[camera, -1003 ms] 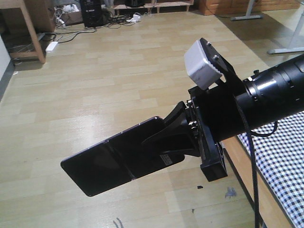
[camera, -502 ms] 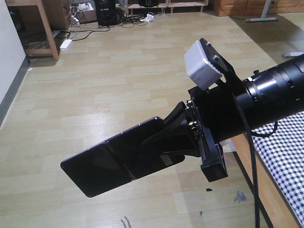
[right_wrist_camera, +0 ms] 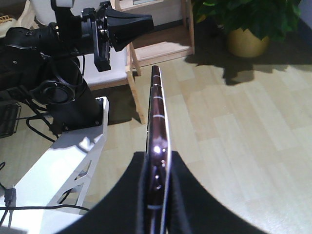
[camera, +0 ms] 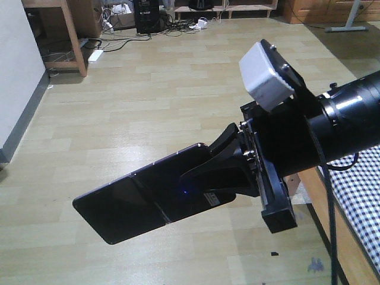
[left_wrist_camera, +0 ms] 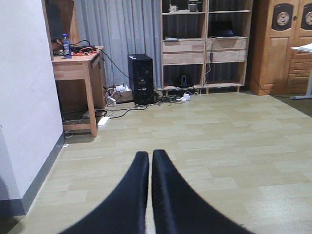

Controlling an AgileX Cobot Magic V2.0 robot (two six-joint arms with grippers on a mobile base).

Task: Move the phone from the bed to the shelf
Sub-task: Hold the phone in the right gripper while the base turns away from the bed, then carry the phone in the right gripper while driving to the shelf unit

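Phone held in the air, clear of the bed.
The phone [camera: 124, 208] is pinched at one end by the right end effector [camera: 209, 173] and juts out flat above the wooden floor [camera: 148, 101], left of the bed [camera: 363, 196] edge. The left end effector [left_wrist_camera: 150, 163] is pressed together, holding nothing.

Place: it was a home bedroom.
Beyond the left fingers [left_wrist_camera: 129, 200]: a desk [left_wrist_camera: 73, 66], computer tower [left_wrist_camera: 140, 78], bookcase [left_wrist_camera: 207, 48] and wardrobe [left_wrist_camera: 282, 44] stood.
Behind the right fingers [camera: 219, 160]: a gingham bed [camera: 362, 202] lay.
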